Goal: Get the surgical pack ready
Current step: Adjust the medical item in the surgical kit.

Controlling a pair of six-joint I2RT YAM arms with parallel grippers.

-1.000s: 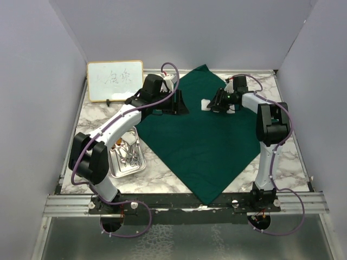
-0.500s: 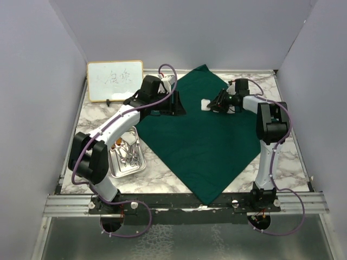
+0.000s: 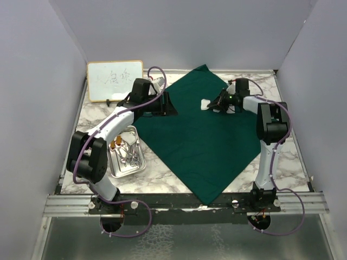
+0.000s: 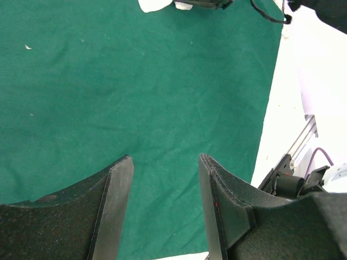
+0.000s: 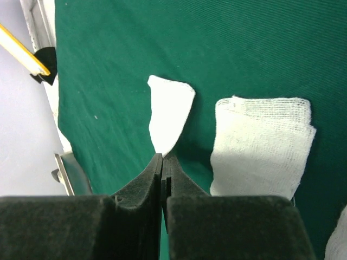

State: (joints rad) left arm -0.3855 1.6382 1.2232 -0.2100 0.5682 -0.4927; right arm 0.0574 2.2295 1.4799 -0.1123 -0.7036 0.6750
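step: I lift the gauze (image 5: 169, 111) slowly by its pinched corner, clear of the second gauze (image 5: 260, 143) beside it | my right gripper (image 5: 162, 162) clamped on that corner, low over the far part of the drape (image 3: 200, 141), forearm pointing left | my left gripper (image 4: 165, 179) open, empty, above the drape's left edge

The drape (image 3: 200, 135) lies spread across the middle of the surface (image 3: 293, 157). On it, toward 12 o'clock, 3 gauze squares (image 5: 260, 143) lie side by side, 1 with a corner between the tips of the right end effector (image 5: 163, 157). Off the drape at 8 o'clock sits the tray (image 3: 127, 168), with the instruments (image 3: 129, 153) in it. At 10 o'clock stands the whiteboard (image 3: 115, 80).
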